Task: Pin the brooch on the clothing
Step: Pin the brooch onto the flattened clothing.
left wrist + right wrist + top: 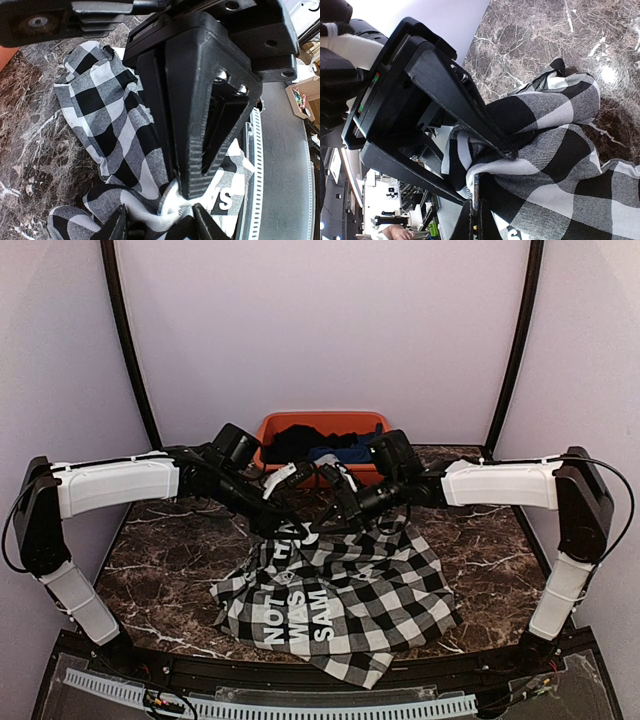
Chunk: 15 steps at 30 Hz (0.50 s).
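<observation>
**Ana:** Since both arms are leaning in toward the middle of the overhead view, where is the clothing lying?

**Ben:** The checked shirt (345,600) is lying crumpled on the marble table (170,540), filling the lower centre of that frame. Its print of white block letters is facing up toward the lower left. Its upper edge is bunching up right where the two arms are meeting.

**Ana:** And the right gripper (487,172) — what is it doing?

**Ben:** In its own wrist view it is sitting at the bottom centre edge, jaws pressed together and pinching a fold of the shirt. Black and white checks are spilling away toward the lower right.

**Ana:** Is the left one gripping too?

**Ben:** The left gripper (172,192) is showing only its tips at the bottom edge of its wrist view, by a white, gathered fold. They are touching the cloth, but I cannot tell whether they are clamping it or standing apart.

**Ana:** Anything lying behind?

**Ben:** An orange bin (268,425) is sitting at the upper centre of the overhead view, holding a black garment (295,440) and a blue garment (335,452) — well apart from the lettering.
</observation>
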{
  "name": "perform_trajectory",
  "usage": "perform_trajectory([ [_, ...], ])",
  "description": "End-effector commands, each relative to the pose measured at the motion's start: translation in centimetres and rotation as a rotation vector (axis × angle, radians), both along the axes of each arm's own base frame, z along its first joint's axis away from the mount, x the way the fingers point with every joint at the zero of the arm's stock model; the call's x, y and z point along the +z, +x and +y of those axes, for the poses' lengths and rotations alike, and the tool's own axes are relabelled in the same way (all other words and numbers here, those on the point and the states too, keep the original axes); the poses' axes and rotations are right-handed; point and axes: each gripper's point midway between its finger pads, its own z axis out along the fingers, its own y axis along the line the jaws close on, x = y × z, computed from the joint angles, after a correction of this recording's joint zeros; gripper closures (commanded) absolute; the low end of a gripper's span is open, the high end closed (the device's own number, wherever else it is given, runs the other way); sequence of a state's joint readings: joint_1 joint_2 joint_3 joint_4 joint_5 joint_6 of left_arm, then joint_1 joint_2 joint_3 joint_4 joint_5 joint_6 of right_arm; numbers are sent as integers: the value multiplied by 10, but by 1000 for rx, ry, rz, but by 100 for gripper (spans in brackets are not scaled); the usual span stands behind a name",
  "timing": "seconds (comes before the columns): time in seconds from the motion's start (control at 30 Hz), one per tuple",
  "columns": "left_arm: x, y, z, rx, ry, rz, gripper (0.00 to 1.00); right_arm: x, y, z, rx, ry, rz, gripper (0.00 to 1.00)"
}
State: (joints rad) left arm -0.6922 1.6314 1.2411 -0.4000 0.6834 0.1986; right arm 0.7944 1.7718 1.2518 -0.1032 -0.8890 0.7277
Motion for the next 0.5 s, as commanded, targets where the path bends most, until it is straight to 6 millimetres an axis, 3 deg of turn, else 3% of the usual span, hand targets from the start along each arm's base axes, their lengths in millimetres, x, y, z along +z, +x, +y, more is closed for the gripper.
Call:
perform_trajectory([
  [0.0,-15,8,9,46,90,-18,58,25,-6,14,50,64,-93,100],
  [0.47,-20,8,12,55,120,-11,61,17,-4,12,36,13,-128,100],
])
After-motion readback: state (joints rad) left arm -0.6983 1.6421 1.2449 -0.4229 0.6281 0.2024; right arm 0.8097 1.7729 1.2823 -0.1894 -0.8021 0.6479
